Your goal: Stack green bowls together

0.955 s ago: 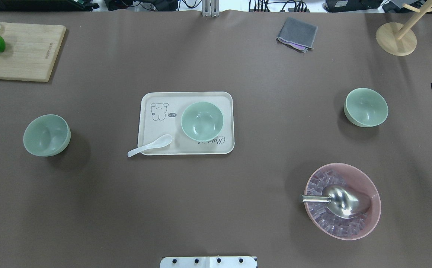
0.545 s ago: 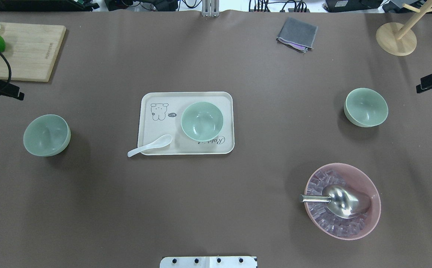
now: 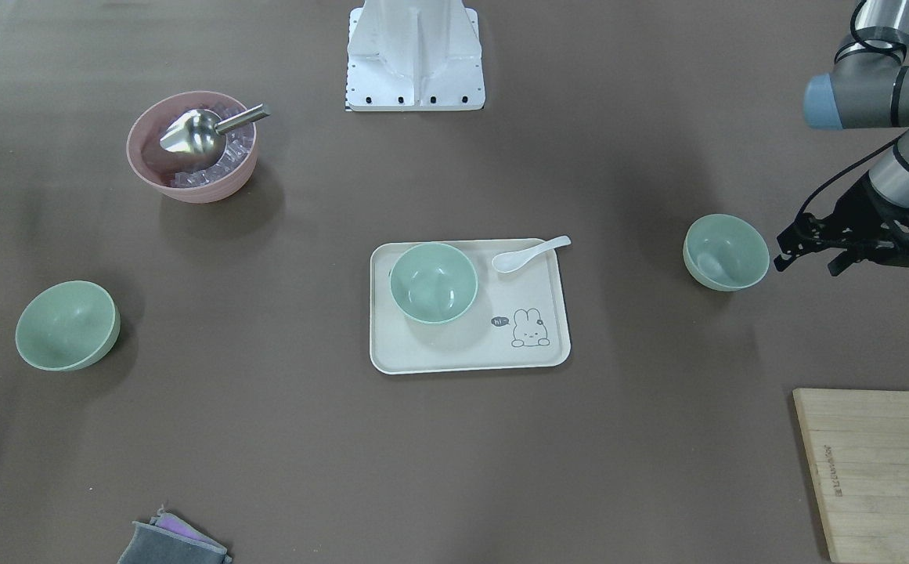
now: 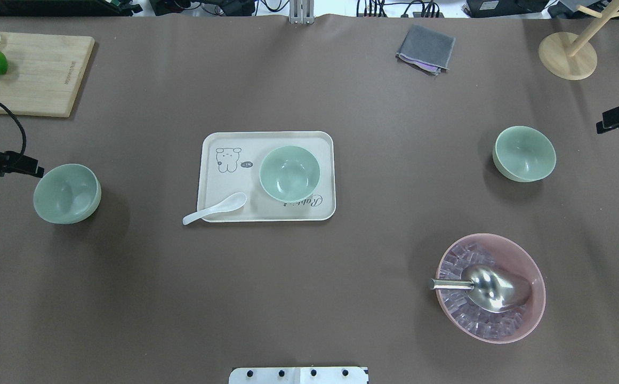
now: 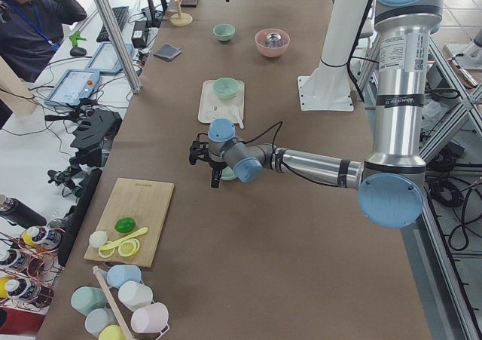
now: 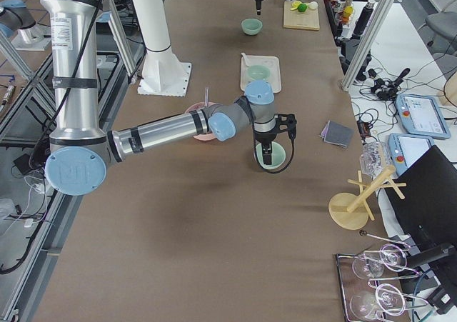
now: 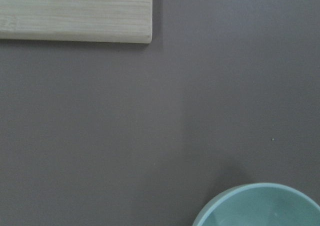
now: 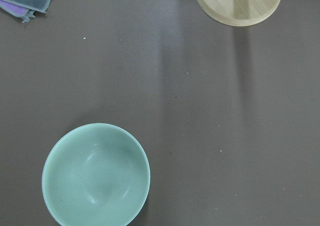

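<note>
**A:** Where are the green bowls now?

**B:** There are three, all separate, and none is inside another. The middle green bowl (image 4: 289,174) stands upright on the beige tray (image 4: 266,213). Next to it lies a white spoon (image 4: 216,209), whose handle reaches over the tray's edge. The left green bowl (image 4: 67,193) and the right green bowl (image 4: 524,153) stand directly on the brown counter (image 4: 341,298), well apart from the tray, one on each side.

**A:** And the grippers?

**B:** The left gripper (image 3: 806,265) hangs just beside the left green bowl, on the side away from the tray. Its jaws stand apart and hold nothing. It does not touch the rim. The right gripper (image 4: 608,121) is near the right green bowl. It is wide open.

**A:** Is something else close?

**B:** A pink bowl (image 4: 539,306) with clear cubes (image 4: 461,317) and a metal scoop (image 4: 488,288) stands nearer to the robot than the right green bowl.
</note>
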Motion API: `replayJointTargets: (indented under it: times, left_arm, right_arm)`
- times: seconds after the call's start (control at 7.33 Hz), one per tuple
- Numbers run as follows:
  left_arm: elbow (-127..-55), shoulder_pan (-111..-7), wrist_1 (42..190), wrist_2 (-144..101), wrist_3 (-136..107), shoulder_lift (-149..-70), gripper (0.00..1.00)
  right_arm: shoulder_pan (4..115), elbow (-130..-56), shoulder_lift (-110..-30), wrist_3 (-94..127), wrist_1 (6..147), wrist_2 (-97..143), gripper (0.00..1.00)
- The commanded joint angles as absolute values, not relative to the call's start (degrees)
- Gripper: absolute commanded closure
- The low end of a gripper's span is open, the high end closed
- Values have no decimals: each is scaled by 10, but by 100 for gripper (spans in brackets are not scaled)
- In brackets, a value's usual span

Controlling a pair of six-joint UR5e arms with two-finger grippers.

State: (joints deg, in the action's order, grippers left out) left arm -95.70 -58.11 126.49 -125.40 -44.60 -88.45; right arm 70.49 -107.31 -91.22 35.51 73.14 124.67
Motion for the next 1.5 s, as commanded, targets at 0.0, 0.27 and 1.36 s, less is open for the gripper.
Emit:
replayJointTargets:
  times: [0.0,0.27,1.36]
  left_arm:
    - [-961,-555,1276,-1235,-453,-872,13]
    - [-960,-547,1281,-1235,-451,-872,35]
    - [-958,-541,1281,-1233,-451,-878,78]
  right_arm:
    - [705,-1072,-923,355,706,1245,1]
    - [705,-1072,-924,355,705,1245,1]
    - [705,-1073,-925,355,705,1245,1]
